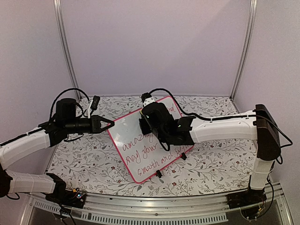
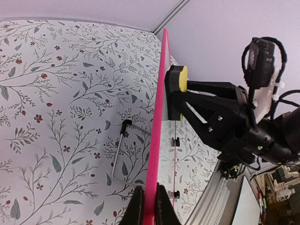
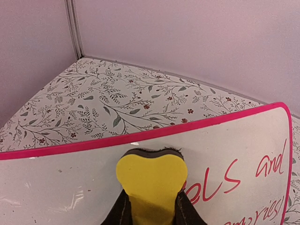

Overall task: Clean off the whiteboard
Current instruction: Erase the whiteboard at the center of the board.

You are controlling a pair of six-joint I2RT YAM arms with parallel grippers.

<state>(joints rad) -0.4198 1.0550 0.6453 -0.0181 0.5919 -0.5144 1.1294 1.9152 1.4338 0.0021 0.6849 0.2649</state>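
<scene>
The whiteboard [image 1: 127, 133], white with a pink frame, stands tilted at the middle of the table. Red handwriting [image 1: 140, 153] covers its lower part, and its upper left area is blank. My left gripper [image 1: 109, 124] is shut on the board's left edge; in the left wrist view the pink frame [image 2: 158, 122] runs edge-on between my left gripper's [image 2: 150, 202] jaws. My right gripper [image 3: 151, 208] is shut on a yellow eraser [image 3: 151, 178] whose dark felt presses on the whiteboard [image 3: 65, 187] just below the top frame, left of the red words [image 3: 227, 180]. From the left wrist, the eraser [image 2: 182, 78] touches the board's face.
The table [image 1: 215, 164] wears a floral cloth. A thin wire bracket [image 2: 121, 152] lies behind the board. Two black clip feet [image 1: 159, 174] sit on the board's lower edge. A black camera with a cable sits on my left arm. Enclosure walls stand close; a metal rail [image 1: 164, 207] runs along the front.
</scene>
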